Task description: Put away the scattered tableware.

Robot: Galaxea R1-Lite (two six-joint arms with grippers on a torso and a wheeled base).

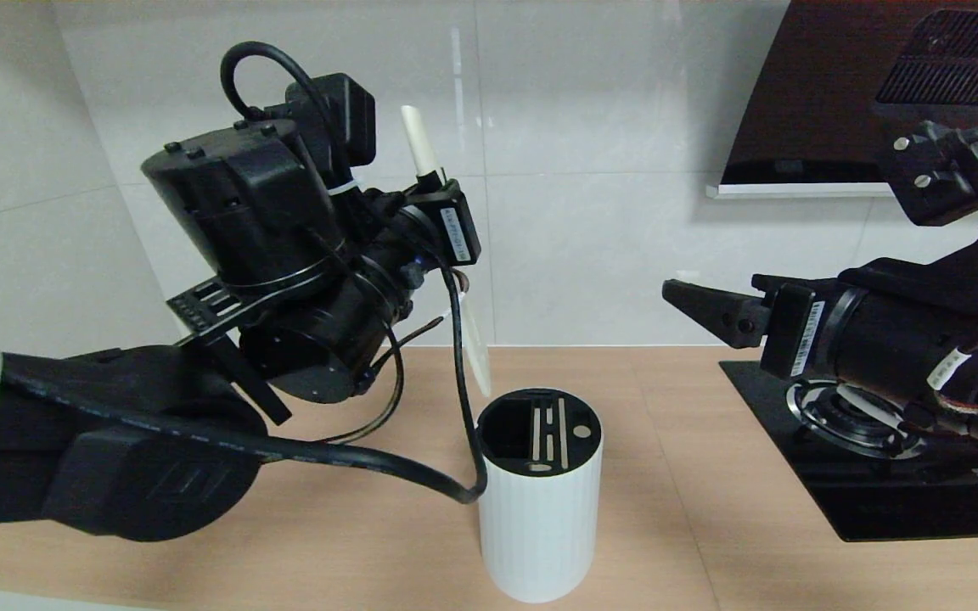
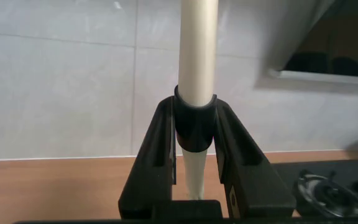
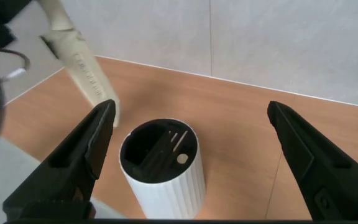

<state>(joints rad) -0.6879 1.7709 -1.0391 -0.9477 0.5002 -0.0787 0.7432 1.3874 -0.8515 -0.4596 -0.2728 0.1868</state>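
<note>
– Left wrist view first: what is the left gripper [image 2: 196, 121] doing?
– It is clamping its two black fingers [image 2: 159, 146] on a knife [image 2: 197, 50], at the dark round collar between handle and blade. The handle is a smooth cream cylinder and it is pointing up. The flat, pale blade is pointing down.
– And where is the knife hanging?
– In the head view the blade is hanging over the back left part of the holder [image 1: 540, 518], with its tip just at the rim. I cannot tell if it is touching the rim. It is leaning a little, not fully upright.
– How is the holder looking?
– It is a white cylinder with fine vertical ribs, and it is standing upright on the wooden counter [image 1: 684, 526]. Its top is a black insert, which is showing one square opening, some narrow slots and a small round hole.
– Is the right gripper [image 3: 190, 109] holding anything?
– No. It is hovering above the counter, to the right of the holder and apart from it. Its pointed black fingers [image 3: 73, 162] are standing wide apart, gripping nothing.
– What is lying further out?
– A glossy black hob [image 1: 845, 501] with a round metal burner is sitting on the counter's right side, and white glazed tiles [image 1: 608, 102] are covering the wall behind.
</note>
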